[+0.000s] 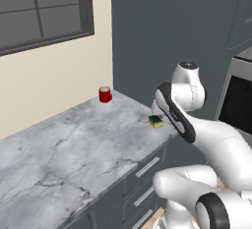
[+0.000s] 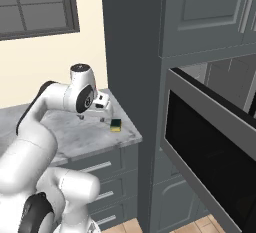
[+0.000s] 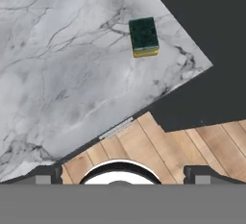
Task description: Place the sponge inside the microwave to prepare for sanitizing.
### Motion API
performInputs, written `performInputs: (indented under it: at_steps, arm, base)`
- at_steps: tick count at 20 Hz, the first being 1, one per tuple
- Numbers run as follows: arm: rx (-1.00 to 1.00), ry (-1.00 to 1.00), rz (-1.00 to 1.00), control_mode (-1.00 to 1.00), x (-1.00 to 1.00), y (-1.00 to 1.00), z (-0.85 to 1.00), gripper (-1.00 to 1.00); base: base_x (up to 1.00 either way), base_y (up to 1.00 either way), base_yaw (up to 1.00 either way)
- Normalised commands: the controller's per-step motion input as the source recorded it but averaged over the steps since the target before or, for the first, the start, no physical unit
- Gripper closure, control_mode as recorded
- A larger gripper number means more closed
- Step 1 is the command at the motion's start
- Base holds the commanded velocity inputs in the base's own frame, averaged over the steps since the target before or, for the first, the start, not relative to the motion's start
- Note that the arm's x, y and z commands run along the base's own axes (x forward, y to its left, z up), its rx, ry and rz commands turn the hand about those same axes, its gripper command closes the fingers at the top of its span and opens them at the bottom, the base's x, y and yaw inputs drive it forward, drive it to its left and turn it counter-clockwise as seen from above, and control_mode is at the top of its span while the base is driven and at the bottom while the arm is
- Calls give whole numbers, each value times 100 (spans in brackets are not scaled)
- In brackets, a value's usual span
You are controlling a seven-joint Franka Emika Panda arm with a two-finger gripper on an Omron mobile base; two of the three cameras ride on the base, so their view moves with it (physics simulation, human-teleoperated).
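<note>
Sponge [image 3: 144, 36] lay flat on marble counter [image 1: 74, 144], green side up, near the counter's corner by the tall grey cabinet [image 2: 132, 52]. Gripper [image 2: 93, 118] hovered above counter, just beside sponge, not touching, fingers spread wide, empty. Microwave [image 2: 210, 142] stood right of cabinet, door swung open. Red mug [image 1: 105, 94] sat against wall, well apart from sponge.

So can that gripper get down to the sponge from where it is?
Probably yes. The gripper hangs open above the marble counter, the sponge lies alone near the counter's corner, and nothing stands between them.
</note>
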Motion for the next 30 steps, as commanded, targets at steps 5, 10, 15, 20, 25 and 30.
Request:
performInputs:
  at_steps: [5, 10, 15, 20, 25, 30]
  arm:
    - [0, 5, 0, -100, 49, -9, -32, -100]
    - [0, 1, 0, -100, 29, -3, -44, -100]
    - [0, 7, -1, -100, 39, -2, -35, -100]
    - [0, 0, 0, -100, 42, -1, -22, -100]
    - [0, -1, -1, -100, 27, 0, -19, -100]
    - [0, -4, -2, -100, 13, 0, -24, -100]
  base:
    - [0, 0, 0]
    - [0, 0, 0]
    - [0, 0, 0]
    - [0, 0, 0]
    - [0, 0, 0]
    - [0, 0, 0]
